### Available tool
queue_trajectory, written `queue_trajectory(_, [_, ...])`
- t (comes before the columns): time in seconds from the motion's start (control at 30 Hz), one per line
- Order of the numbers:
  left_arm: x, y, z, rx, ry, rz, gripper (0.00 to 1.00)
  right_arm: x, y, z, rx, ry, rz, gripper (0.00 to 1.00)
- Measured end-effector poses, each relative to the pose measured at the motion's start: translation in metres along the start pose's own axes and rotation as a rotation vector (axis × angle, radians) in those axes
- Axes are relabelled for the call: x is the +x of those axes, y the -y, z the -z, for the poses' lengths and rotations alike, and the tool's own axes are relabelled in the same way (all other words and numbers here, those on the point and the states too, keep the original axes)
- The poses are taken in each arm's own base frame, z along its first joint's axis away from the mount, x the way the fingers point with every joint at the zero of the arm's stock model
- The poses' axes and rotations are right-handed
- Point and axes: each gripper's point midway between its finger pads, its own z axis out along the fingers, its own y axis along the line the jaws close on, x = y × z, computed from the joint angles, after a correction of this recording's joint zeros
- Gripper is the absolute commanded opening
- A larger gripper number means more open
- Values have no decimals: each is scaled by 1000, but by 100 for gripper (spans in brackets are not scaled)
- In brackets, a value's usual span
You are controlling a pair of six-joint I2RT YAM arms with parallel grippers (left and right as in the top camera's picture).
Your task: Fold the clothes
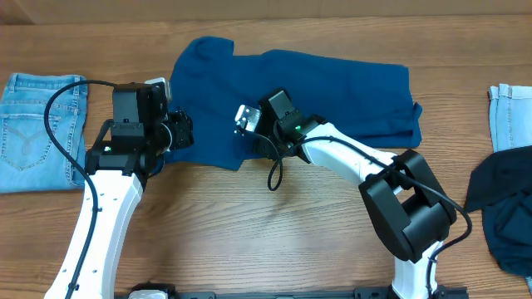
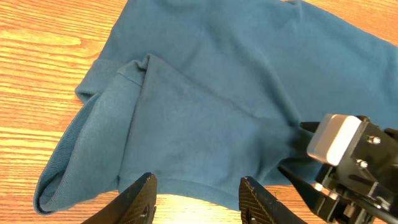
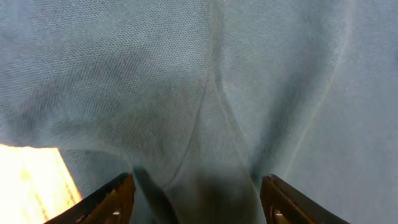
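The clothes to fold are a deep blue shirt (image 1: 307, 95) lying spread and wrinkled across the back middle of the table, with a sleeve folded over at its left end (image 2: 93, 143). My left gripper (image 1: 181, 131) sits at the shirt's near left edge. In the left wrist view my left gripper (image 2: 198, 194) is open, its tips just past the hem, over the blue fabric. My right gripper (image 1: 243, 121) hovers low over the shirt's near left part. In the right wrist view my right gripper (image 3: 196, 198) is open, straddling a crease in the blue fabric (image 3: 205, 93).
Light-blue jeans (image 1: 37, 129) lie at the left edge of the table. Another pale denim piece (image 1: 509, 116) and a dark navy garment (image 1: 503, 208) lie at the right edge. The right gripper's body (image 2: 342, 158) stands close beside my left fingers.
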Motion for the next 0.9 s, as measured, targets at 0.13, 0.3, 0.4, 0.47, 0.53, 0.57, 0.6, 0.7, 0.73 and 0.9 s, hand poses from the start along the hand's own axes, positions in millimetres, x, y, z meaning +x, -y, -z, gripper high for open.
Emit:
queue_trajectory(0.13, [1, 0, 0, -1, -3, 1, 47, -15, 10, 0, 40, 62, -10, 4])
queue_trajectory(0.3, [3, -1, 0, -3, -11, 1, 47, -26, 19, 1, 74, 110, -80, 4])
queue_trajectory(0.4, [4, -1, 0, -4, -15, 3, 47, -44, 45, 7, 192, 187, -103, 4])
queue_trajectory(0.47, [8, -2, 0, -8, -33, 5, 47, -52, 70, 14, 265, 243, -130, 4])
queue_trajectory(0.53, [12, -3, 0, -13, -50, 7, 47, -43, 101, 17, 329, 272, -181, 30])
queue_trajectory(0.57, [12, -3, 0, -13, -50, 7, 47, -28, 116, 15, 344, 257, -214, 73])
queue_trajectory(0.6, [12, -3, 0, -13, -50, 7, 47, -17, 122, 12, 340, 240, -232, 100])
queue_trajectory(0.7, [12, -3, 0, -13, -49, 7, 47, 13, 127, 5, 309, 174, -288, 100])
queue_trajectory(0.73, [12, -3, 0, -13, -49, 7, 47, 15, 121, 3, 287, 161, -292, 100])
queue_trajectory(0.9, [13, -11, 1, -58, -51, 7, 51, 23, 84, -4, 182, 71, -364, 100])
